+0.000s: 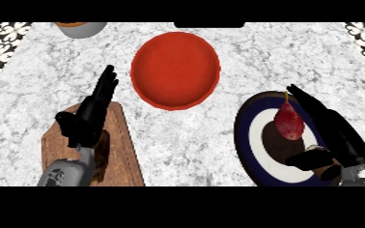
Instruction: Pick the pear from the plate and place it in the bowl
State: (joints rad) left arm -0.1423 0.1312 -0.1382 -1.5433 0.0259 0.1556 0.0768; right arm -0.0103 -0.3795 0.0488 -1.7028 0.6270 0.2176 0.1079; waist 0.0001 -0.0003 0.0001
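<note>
speckled marble-look counter (pixel 285 58) – wood-grain board (pixel 121 140) – matt red bowl (pixel 175 70)

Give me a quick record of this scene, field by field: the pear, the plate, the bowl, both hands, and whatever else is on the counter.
pear: red pear lying on the plate, stem pointing away from the robot
plate: dark-rimmed plate at the right
bowl: red bowl, centre, nothing in it
right hand: right hand open beside the pear, not gripping it
left hand: left hand open above the wooden board
other: grey container at the far left edge
</note>
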